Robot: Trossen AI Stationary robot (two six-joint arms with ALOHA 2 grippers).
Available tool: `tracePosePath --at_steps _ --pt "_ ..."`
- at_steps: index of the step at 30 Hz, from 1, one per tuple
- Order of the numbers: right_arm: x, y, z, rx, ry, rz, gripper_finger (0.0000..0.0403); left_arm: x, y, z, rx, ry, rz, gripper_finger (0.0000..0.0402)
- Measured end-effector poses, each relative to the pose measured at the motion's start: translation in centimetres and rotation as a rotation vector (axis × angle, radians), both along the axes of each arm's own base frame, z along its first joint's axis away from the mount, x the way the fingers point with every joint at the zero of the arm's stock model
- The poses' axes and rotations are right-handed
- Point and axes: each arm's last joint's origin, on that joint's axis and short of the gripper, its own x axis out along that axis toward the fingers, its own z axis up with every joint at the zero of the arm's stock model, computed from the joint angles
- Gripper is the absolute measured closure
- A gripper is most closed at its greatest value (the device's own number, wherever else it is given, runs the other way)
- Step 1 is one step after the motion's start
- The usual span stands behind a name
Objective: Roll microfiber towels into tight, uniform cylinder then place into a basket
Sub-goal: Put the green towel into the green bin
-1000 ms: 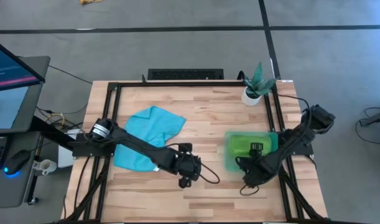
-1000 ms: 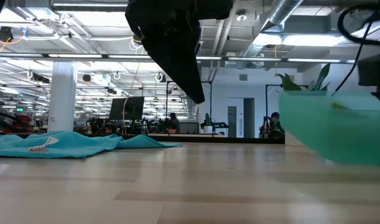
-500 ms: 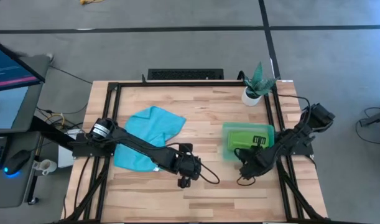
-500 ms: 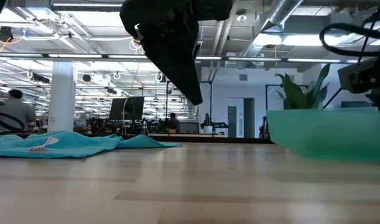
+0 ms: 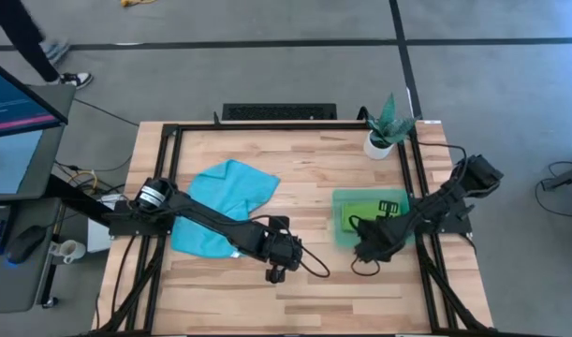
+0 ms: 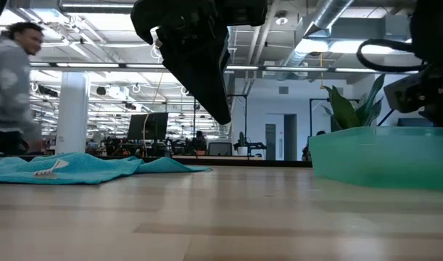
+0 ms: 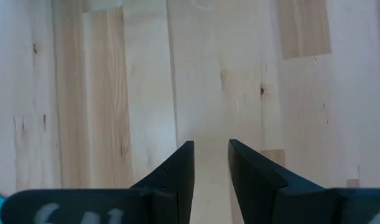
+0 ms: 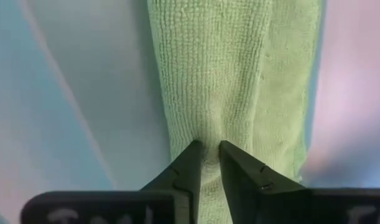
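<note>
Nearest the front edge, at about six o'clock on the table (image 5: 314, 150), the left gripper (image 5: 276, 274) hangs over bare wood with its fingers a little apart and nothing between them; the left wrist view shows only planks ahead.

Toward four o'clock, the right gripper (image 8: 206, 158) is down inside the basket (image 5: 342, 229), pinching a fold of the lime green towel (image 8: 233, 81) between narrowly parted fingers. The towel lies in the basket as a long bundle of loose folds. It looks more like a soft, slack roll than a tight cylinder, though its ends are out of sight.

At about nine o'clock, well apart from the basket, the turquoise towel (image 5: 225, 201) lies flat and rumpled, partly under the left arm. It is not yet rolled.

Both cloths should handle as light, limp and slightly grippy: the looped pile will hold against the finger pads, but a pinch at one spot lifts only that fold and lets the rest sag or unroll. The turquoise one is probably best taken at a free corner or edge, then rolled with both grippers pressing along its width.

At one o'clock stands a small potted plant (image 5: 384, 131), clear of the work. Beyond the table, at eleven o'clock, a person (image 6: 11, 87) walks past.
</note>
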Motion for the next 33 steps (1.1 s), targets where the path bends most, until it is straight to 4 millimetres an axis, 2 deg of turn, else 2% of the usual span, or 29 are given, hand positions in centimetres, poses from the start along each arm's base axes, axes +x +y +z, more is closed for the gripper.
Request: tracePosePath --at_steps 6,12,17,24,33 --pt "1.0 -0.5 -0.3 0.095 -0.025 -0.005 0.0276 -0.1 0.0 -0.1 0.0 0.017 -0.002 0.0311" --pt "1.5 -1.1 -0.4 0.106 -0.034 -0.013 0.0215 -0.2 0.0 -0.1 -0.014 0.026 -0.004 0.0311" --pt "1.2 -1.7 -0.8 0.095 -0.015 -0.037 0.0199 -0.2 0.0 -0.1 -0.015 0.026 -0.003 0.0311" --pt "0.5 -2.7 -1.6 0.097 0.029 -0.071 0.0246 -0.2 0.0 -0.1 -0.016 0.026 -0.004 0.0311" --pt "0.4 -2.8 -1.7 0.123 0.058 -0.063 0.0371 -0.2 0.0 -0.1 -0.023 0.027 0.005 0.0311"
